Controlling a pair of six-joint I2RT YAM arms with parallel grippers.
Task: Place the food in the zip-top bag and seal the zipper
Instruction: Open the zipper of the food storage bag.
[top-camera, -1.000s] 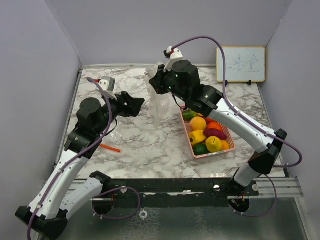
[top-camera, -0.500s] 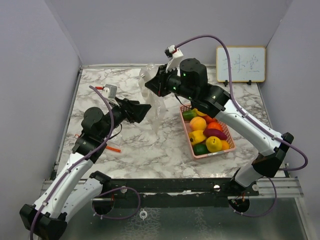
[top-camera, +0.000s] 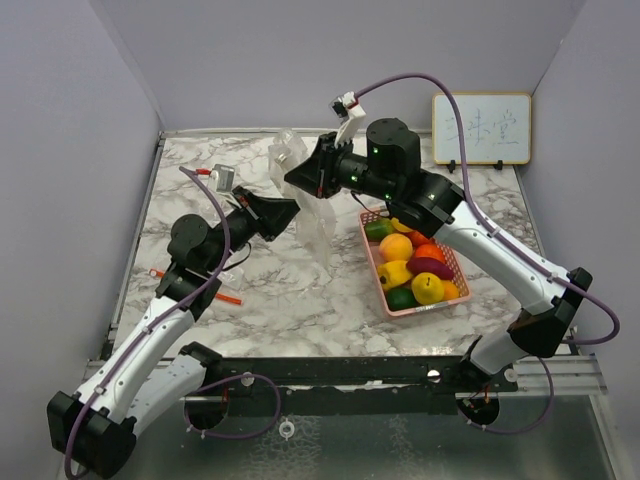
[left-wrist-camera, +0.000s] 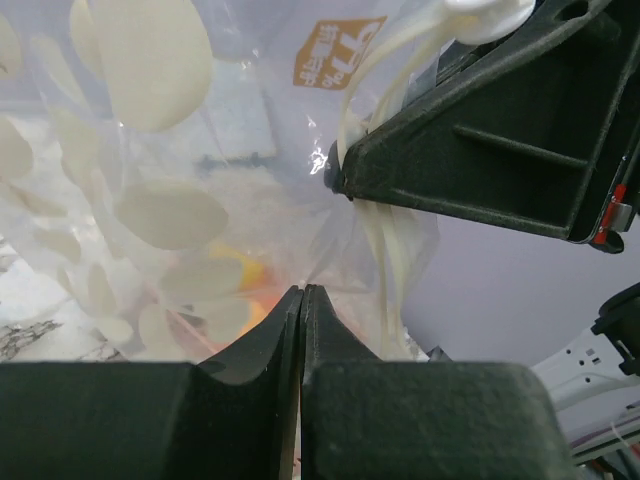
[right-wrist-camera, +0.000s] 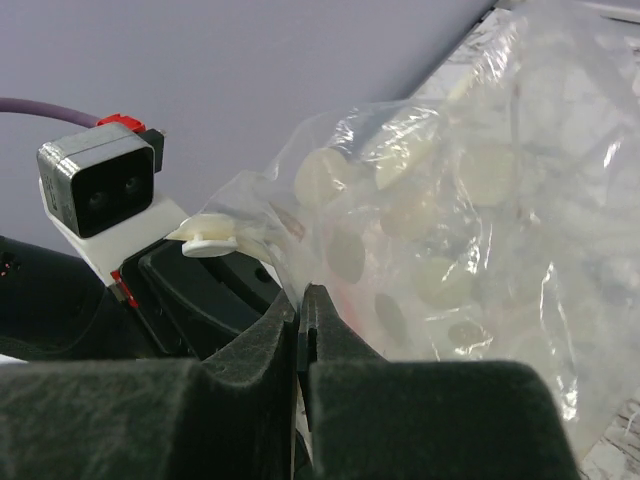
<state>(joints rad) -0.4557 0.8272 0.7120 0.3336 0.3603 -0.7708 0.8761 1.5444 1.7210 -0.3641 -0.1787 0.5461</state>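
The clear zip-top bag (top-camera: 318, 222), printed with pale ovals, hangs in the air over the middle of the table. My right gripper (top-camera: 293, 180) is shut on the film near its top edge, seen close in the right wrist view (right-wrist-camera: 302, 292). My left gripper (top-camera: 296, 209) comes in from the left and is shut in front of the bag's film just below (left-wrist-camera: 302, 290). The bag's white zipper slider (right-wrist-camera: 210, 236) sits beside the two sets of fingers. The food (top-camera: 412, 266), glossy yellow, orange, red, green and purple pieces, lies in the pink basket (top-camera: 377, 272) to the right of the bag.
A small whiteboard (top-camera: 481, 128) leans on the back wall at the right. An orange pen (top-camera: 222, 296) lies on the marble near the left arm. Grey walls close in the table on three sides.
My left gripper has moved right to the bag and shut in front of its film. My right arm has carried the bag's top edge leftwards towards it.
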